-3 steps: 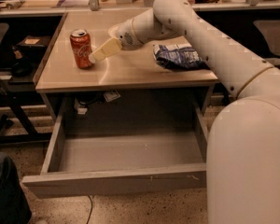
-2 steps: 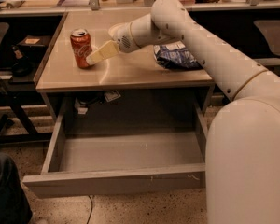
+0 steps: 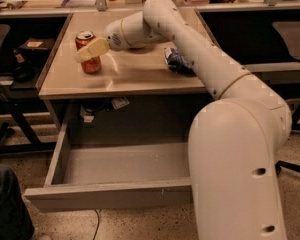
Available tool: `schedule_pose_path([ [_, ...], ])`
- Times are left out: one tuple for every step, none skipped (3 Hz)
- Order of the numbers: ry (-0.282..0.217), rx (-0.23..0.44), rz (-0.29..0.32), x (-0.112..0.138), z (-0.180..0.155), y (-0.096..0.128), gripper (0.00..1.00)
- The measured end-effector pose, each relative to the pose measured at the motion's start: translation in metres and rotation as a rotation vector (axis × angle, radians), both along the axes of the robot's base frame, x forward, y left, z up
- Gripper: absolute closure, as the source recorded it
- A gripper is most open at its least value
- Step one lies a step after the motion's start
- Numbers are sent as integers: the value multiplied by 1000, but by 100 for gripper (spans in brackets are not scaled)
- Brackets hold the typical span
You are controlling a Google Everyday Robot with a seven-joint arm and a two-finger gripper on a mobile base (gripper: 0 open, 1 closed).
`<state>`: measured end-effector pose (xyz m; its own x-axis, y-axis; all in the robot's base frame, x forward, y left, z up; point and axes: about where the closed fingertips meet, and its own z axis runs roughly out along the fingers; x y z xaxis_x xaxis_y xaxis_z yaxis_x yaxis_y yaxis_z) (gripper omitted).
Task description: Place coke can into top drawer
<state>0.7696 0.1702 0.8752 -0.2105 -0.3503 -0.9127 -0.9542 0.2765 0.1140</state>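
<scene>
INSPECTION NOTE – progress vs. task

Overall: approx. at pick stage. Placement not yet done.

1. Coke can (image 3: 92,65): upright on the desk top (image 3: 140,79), left part, a little back from the front edge. Base appears to sit on the surface, no lift evident. Not in the drawer.

2. Gripper (image 3: 91,49): at the can, level w/ its upper body, w/ the arm (image 3: 190,44) reaching in from the right of the view. Part of it lies across the can's front, touching or just before it. Cannot tell how far open it is, nor whether it has hold of the can, as the far side is hidden.

3. Top drawer (image 3: 110,196): pulled well out below the desk, front panel toward the camera, plain grey floor showing. Right part is hidden by the robot's body (image 3: 240,174). Opening step needs no further action.

4. Blue bag (image 3: 176,59): on the desk right of the can, well apart, partly behind the arm. Judged no obstruction.

Done: drawer open; gripper at the can.
Left: secure the grip, lift, carry fwd past the desk edge, lower into the drawer, release.

Assessment: under half complete. The can must clear the desk's front edge before going down. Drawer is wide, so the drop zone looks ample
</scene>
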Motion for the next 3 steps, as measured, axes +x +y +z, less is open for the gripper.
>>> schedule_pose_path([
  [-16,29,24,5,14,17,0],
  [-19,32,24,5,17,18,19],
  [-19,32,24,5,17,18,41],
])
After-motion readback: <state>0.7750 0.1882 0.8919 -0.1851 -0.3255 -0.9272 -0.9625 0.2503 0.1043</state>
